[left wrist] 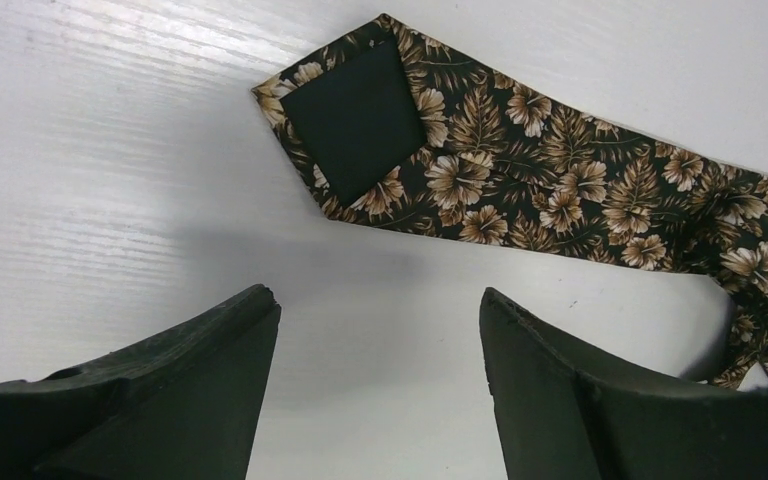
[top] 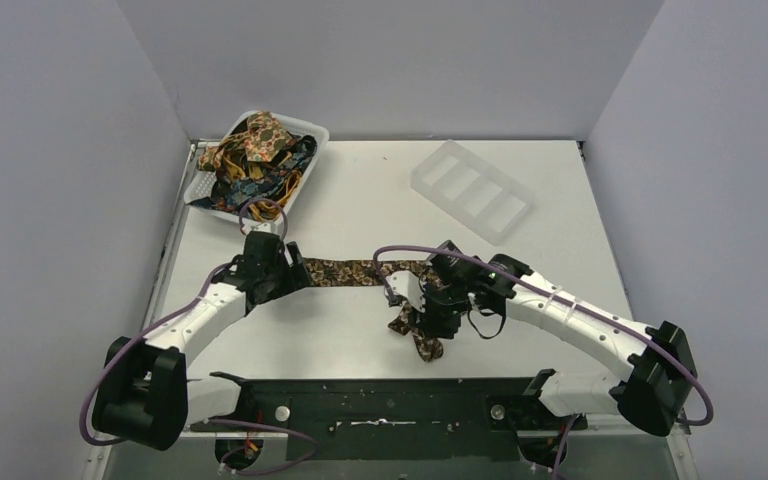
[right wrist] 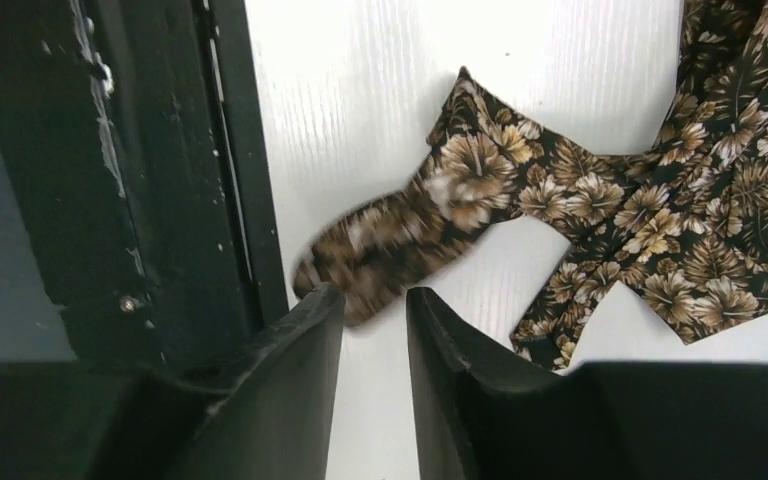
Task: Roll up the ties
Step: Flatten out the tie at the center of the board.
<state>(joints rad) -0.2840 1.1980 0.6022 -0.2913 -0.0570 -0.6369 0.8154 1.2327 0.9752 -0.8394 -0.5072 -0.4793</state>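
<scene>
Basket: a white basket (top: 318, 131) sat at the far left corner of the tabletop (top: 360, 190), its near corner close to the left edge, heaped with patterned ties (top: 260, 140).
Left arm: the left arm (top: 195, 320) curved in from the near left corner, with its wrist just in front of the basket.
Left jaws: they stood wide apart with nothing between them and only white tabletop showing through the gap.
Wide tip: the pointed wide end (left wrist: 360, 120) of the brown leaf-print tie (top: 345, 271) lay flat, lining side up, just beyond the left jaws and apart from them.
Tie run: from that tip the tie stretched flat to the right across the middle of the tabletop, with bare surface on its far and near sides.
Tie bunch: toward its right end it crossed over itself in a loose heap (top: 415, 330) under the right wrist, near the black base rail (top: 390, 405).
Narrow end: the narrow end (right wrist: 390, 245) was blurred and lay just ahead of the right jaws, beside the rail's edge (right wrist: 250, 200).
Right jaws: they were parted by a narrow slit with tabletop visible through it and gripped nothing.
Right arm: the right arm (top: 580, 320) curved in from the near right corner.
Tray: a clear compartment tray (top: 472, 190) lay at an angle at far right, well apart from the tie, with bare tabletop between it and the right edge.
</scene>
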